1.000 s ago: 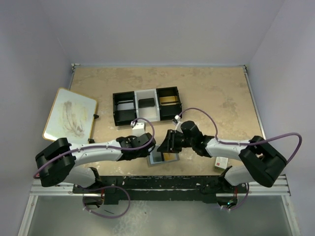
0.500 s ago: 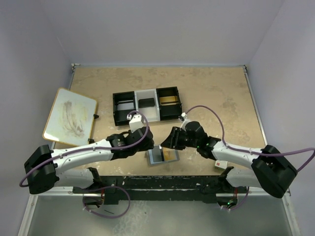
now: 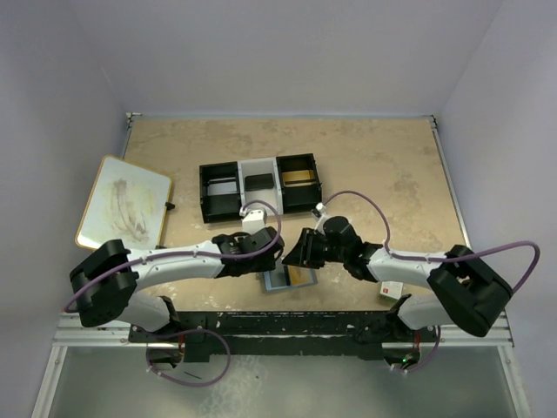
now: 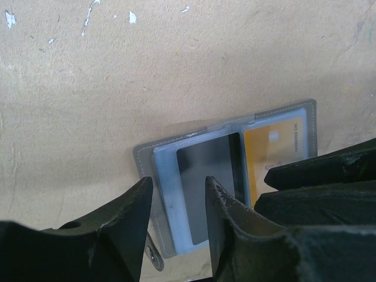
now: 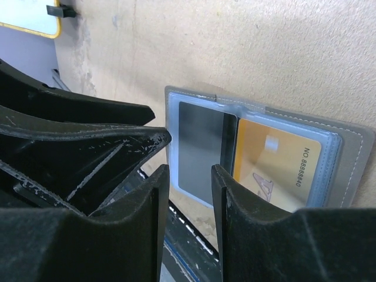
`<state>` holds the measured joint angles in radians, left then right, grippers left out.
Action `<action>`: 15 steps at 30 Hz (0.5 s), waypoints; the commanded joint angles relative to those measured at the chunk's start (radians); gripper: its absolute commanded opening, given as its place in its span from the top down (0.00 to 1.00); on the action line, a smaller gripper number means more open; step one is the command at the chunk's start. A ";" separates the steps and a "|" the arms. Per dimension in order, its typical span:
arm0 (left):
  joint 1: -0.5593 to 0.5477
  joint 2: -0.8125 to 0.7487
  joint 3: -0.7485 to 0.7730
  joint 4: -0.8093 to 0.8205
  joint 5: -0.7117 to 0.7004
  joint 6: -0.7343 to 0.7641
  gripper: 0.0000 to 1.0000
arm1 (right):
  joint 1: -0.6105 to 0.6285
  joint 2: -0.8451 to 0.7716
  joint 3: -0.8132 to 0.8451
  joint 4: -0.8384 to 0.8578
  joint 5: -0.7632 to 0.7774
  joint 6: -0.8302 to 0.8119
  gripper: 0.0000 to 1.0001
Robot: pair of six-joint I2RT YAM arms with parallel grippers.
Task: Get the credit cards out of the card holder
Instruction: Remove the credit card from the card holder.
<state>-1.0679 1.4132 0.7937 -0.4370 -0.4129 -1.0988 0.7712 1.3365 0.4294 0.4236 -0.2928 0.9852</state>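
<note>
The top camera is looking down from high above and behind the arms, taking in the whole table (image 3: 392, 165). Each wrist camera is sitting just behind its claw, the left claw (image 4: 178, 191) and the right claw (image 5: 189, 176), looking very closely past the fingertips. All three views are sharing the card holder (image 3: 278, 280), lying just ahead of both claws.

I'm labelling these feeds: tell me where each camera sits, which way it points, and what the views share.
Top external: fixed above and behind the arms, facing down at the table; both show, left claw and right claw over the open card holder.
Left wrist: on the left arm, facing down past its own fingers at the holder; right claw's fingers at right.
Right wrist: on the right arm, facing down between its own fingers; left claw's fingers at left.
Shared: both wrist views show the black card and yellow card.
</note>
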 commanded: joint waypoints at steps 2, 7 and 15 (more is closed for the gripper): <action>0.000 -0.007 -0.029 0.077 0.026 -0.003 0.67 | 0.000 0.043 0.001 0.054 -0.061 0.013 0.63; -0.001 0.020 -0.051 0.107 0.043 0.004 0.72 | 0.000 0.085 0.014 0.049 -0.055 0.004 0.63; -0.001 0.062 -0.072 0.101 0.048 0.021 0.80 | 0.000 0.121 0.017 0.057 -0.078 -0.001 0.64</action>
<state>-1.0679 1.4601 0.7311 -0.3595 -0.3695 -1.0954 0.7712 1.4418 0.4271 0.4465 -0.3477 0.9924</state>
